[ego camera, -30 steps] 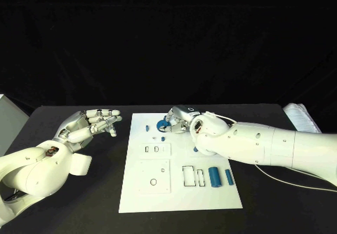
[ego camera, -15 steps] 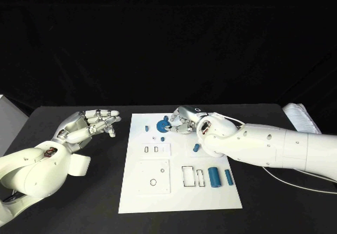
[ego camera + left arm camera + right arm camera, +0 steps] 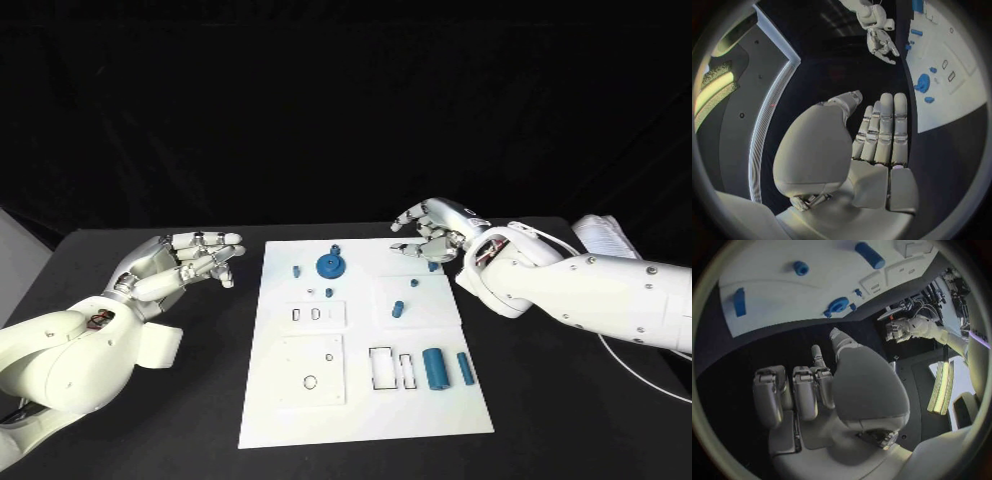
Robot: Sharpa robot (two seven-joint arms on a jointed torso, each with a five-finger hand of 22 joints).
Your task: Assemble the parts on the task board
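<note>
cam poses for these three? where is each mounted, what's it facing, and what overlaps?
Head: on the robot's head, looking down at the table; both arms, left hand and right hand flank the board.
Left wrist: behind the left hand, facing across the board; right hand beyond.
Right wrist: behind the right hand, facing the board; left hand beyond.
Shared: all three show the blue disc.

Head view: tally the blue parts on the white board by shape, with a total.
Round disc: 1
Long cylinders: 2
Small pegs: 5
Total: 8
</note>
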